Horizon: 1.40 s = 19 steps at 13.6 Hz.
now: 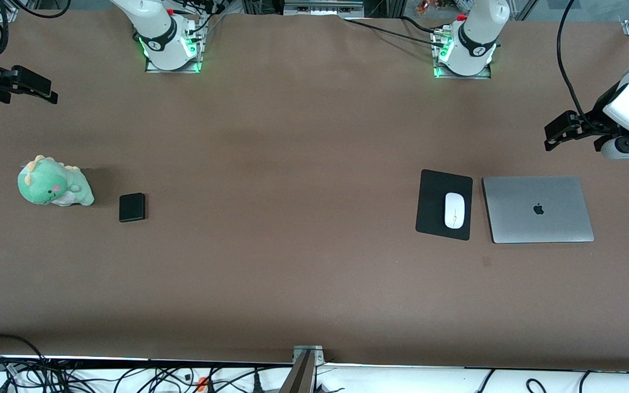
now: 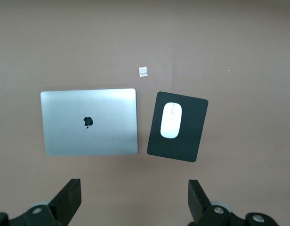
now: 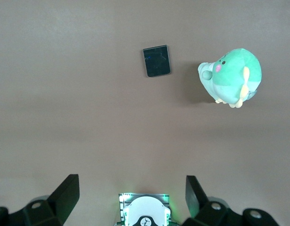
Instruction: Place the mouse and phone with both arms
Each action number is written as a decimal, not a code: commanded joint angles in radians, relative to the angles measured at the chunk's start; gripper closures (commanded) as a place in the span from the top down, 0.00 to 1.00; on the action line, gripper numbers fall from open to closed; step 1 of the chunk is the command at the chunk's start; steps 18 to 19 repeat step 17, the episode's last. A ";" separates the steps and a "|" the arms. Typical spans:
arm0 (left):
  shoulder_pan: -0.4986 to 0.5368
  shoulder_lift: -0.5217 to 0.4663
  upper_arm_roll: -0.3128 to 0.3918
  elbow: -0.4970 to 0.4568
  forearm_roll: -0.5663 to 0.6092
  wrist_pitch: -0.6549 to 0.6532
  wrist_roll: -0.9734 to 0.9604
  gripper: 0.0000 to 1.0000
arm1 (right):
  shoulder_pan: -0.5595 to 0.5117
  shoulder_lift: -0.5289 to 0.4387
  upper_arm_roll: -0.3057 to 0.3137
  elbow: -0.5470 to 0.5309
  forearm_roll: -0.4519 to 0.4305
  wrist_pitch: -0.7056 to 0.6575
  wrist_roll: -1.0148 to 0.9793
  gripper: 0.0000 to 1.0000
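Front view: nothing grasped yet, left gripper spread over the laptop, right gripper spread above the tabletop; mouse and phone need descents.

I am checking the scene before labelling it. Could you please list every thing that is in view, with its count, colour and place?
mouse: one, white, on the mouse pad.
mouse pad: one, black, toward the left arm's end of the table, beside the laptop.
laptop: one, grey, lid shut, toward the left arm's end.
phone: one, black, flat on the table toward the right arm's end, beside the plush toy.
plush toy: one, green dinosaur, toward the right arm's end.
table: one, brown.
left gripper: one, black, jaws open, up above the table by the laptop.
right gripper: one, black, jaws open, up above the table, empty.
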 commanded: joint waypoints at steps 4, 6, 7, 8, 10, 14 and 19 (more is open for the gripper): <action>0.018 -0.035 -0.007 -0.061 -0.021 0.073 0.020 1.00 | -0.018 -0.011 0.015 -0.003 -0.012 -0.011 -0.007 1.00; 0.017 -0.040 -0.007 -0.063 -0.020 0.077 0.031 1.00 | -0.019 0.000 0.015 -0.003 -0.007 -0.013 -0.001 1.00; 0.018 -0.040 -0.007 -0.063 -0.020 0.074 0.031 1.00 | -0.019 0.002 0.015 -0.001 -0.007 -0.013 -0.003 1.00; 0.018 -0.040 -0.007 -0.063 -0.020 0.073 0.033 1.00 | -0.021 0.003 0.014 -0.002 -0.007 -0.013 -0.009 1.00; 0.018 -0.038 -0.005 -0.062 -0.020 0.071 0.031 1.00 | -0.022 0.011 0.014 -0.002 -0.007 -0.013 -0.010 1.00; 0.018 -0.038 -0.005 -0.060 -0.020 0.071 0.031 1.00 | -0.021 0.011 0.015 -0.001 -0.007 -0.014 -0.009 1.00; 0.018 -0.038 -0.005 -0.062 -0.020 0.065 0.031 1.00 | -0.022 0.011 0.014 -0.001 -0.007 -0.013 -0.009 1.00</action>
